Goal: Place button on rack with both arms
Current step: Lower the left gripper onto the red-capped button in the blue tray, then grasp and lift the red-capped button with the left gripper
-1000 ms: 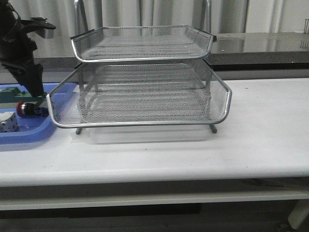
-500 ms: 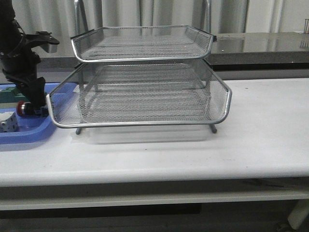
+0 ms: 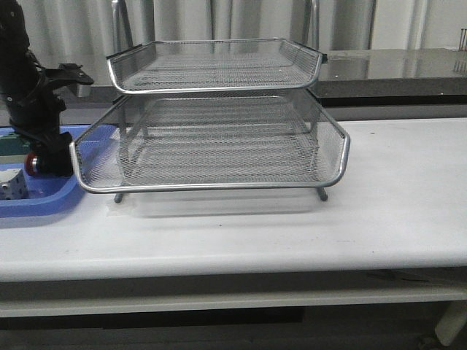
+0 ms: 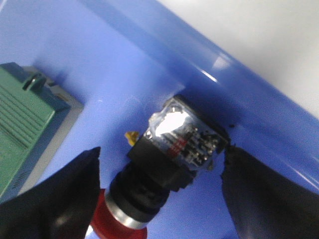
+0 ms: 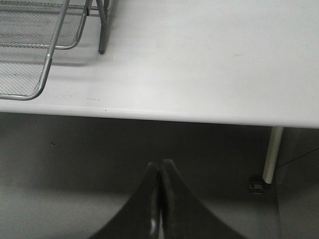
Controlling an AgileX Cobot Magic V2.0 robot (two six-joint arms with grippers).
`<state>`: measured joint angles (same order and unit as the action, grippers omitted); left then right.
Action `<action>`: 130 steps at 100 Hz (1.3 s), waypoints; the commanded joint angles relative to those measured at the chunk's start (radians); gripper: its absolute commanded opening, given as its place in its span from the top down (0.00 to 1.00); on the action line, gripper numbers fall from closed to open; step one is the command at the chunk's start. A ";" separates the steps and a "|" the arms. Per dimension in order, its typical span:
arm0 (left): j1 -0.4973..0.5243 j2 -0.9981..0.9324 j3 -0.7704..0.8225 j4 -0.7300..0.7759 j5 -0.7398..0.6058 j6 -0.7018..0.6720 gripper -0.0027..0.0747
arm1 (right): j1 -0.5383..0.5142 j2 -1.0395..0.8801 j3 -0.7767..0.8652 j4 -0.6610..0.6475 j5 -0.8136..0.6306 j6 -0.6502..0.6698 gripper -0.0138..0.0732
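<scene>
The small push-button switch with a red mushroom head, black collar and clear rear block (image 4: 167, 167) lies on its side in the flat blue plastic tray (image 3: 44, 200) at the far left of the white table (image 3: 394, 189), close to the tray's raised rim. In the front view only a sliver of its red head shows beside the black left arm (image 3: 33, 87), which reaches down into the tray. The left gripper (image 4: 159, 199) straddles the button with its fingers spread, one dark finger (image 4: 60, 199) on each side; neither clearly touches it. A green ribbed flat part (image 4: 22, 124) lies in the same tray just beside the button, and a white dice-like block (image 3: 11, 186) sits at the tray's left end. The silver wire-mesh letter tray rack (image 3: 219, 138) stands just right of the blue tray, its mesh trays bare. The right gripper (image 5: 160, 199) hangs high near the table's near edge, right of the rack, its fingers pressed together on nothing.
</scene>
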<state>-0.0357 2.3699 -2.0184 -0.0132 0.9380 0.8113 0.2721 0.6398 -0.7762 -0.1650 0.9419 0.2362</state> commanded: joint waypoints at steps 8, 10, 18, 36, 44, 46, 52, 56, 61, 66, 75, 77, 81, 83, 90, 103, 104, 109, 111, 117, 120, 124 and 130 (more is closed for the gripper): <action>-0.003 -0.057 -0.043 -0.007 -0.042 -0.002 0.32 | -0.004 -0.001 -0.024 -0.024 -0.054 0.003 0.92; -0.003 -0.055 -0.045 -0.007 -0.042 -0.002 0.32 | -0.004 -0.001 -0.024 -0.024 -0.054 0.003 0.92; -0.003 -0.055 -0.045 -0.007 -0.051 -0.002 0.32 | -0.004 -0.001 -0.024 -0.024 -0.054 0.003 0.92; -0.003 -0.055 -0.045 -0.007 -0.055 -0.002 0.32 | -0.004 -0.001 -0.024 -0.024 -0.054 0.003 0.92; -0.003 -0.055 -0.045 -0.007 -0.057 -0.002 0.32 | -0.004 -0.001 -0.024 -0.024 -0.054 0.003 0.92; -0.003 -0.052 -0.045 -0.007 -0.057 -0.002 0.32 | -0.004 -0.001 -0.024 -0.024 -0.054 0.003 0.92; -0.003 -0.048 -0.045 -0.007 -0.057 -0.002 0.32 | -0.004 -0.001 -0.024 -0.024 -0.054 0.003 0.92; -0.003 -0.043 -0.045 -0.007 -0.057 -0.002 0.32 | -0.004 -0.001 -0.024 -0.024 -0.054 0.003 0.92; -0.003 -0.036 -0.045 -0.009 -0.049 -0.002 0.32 | -0.004 -0.001 -0.024 -0.024 -0.054 0.003 0.92; -0.003 -0.029 -0.045 -0.011 -0.042 -0.002 0.32 | -0.004 -0.001 -0.024 -0.024 -0.054 0.003 0.92; -0.003 -0.025 -0.045 -0.011 -0.040 -0.002 0.32 | -0.004 -0.001 -0.024 -0.024 -0.054 0.003 0.92; -0.003 -0.025 -0.045 -0.011 -0.040 -0.002 0.32 | -0.004 -0.001 -0.024 -0.024 -0.054 0.003 0.92; -0.003 -0.025 -0.045 -0.011 -0.040 -0.002 0.32 | -0.004 -0.001 -0.024 -0.024 -0.054 0.003 0.92; -0.003 -0.025 -0.045 -0.011 -0.040 -0.002 0.32 | -0.004 -0.001 -0.024 -0.024 -0.054 0.003 0.92; -0.003 -0.025 -0.045 -0.011 -0.040 -0.002 0.32 | -0.004 -0.001 -0.024 -0.024 -0.054 0.003 0.92; -0.003 -0.025 -0.045 -0.011 -0.039 -0.002 0.39 | -0.004 -0.001 -0.024 -0.024 -0.054 0.003 0.92; -0.003 -0.025 -0.045 -0.011 -0.039 -0.002 0.41 | -0.004 -0.001 -0.024 -0.024 -0.054 0.003 0.92; -0.003 -0.025 -0.045 -0.011 -0.039 -0.002 0.47 | -0.004 -0.001 -0.024 -0.024 -0.054 0.003 0.92; -0.003 -0.025 -0.045 -0.011 -0.039 -0.002 0.50 | -0.004 -0.001 -0.024 -0.024 -0.054 0.003 0.92; -0.003 -0.025 -0.047 -0.011 -0.039 -0.002 0.58 | -0.004 -0.001 -0.024 -0.024 -0.054 0.003 0.92; -0.003 -0.025 -0.049 -0.011 -0.039 -0.002 0.62 | -0.004 -0.001 -0.024 -0.024 -0.054 0.003 0.92; -0.003 -0.025 -0.052 -0.013 -0.039 -0.002 0.68 | -0.004 -0.001 -0.024 -0.024 -0.054 0.003 0.92; -0.003 -0.025 -0.055 -0.013 -0.039 -0.002 0.76 | -0.004 -0.001 -0.024 -0.024 -0.054 0.003 0.92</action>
<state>-0.0357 2.4059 -2.0368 -0.0164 0.9230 0.8135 0.2721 0.6398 -0.7762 -0.1650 0.9419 0.2362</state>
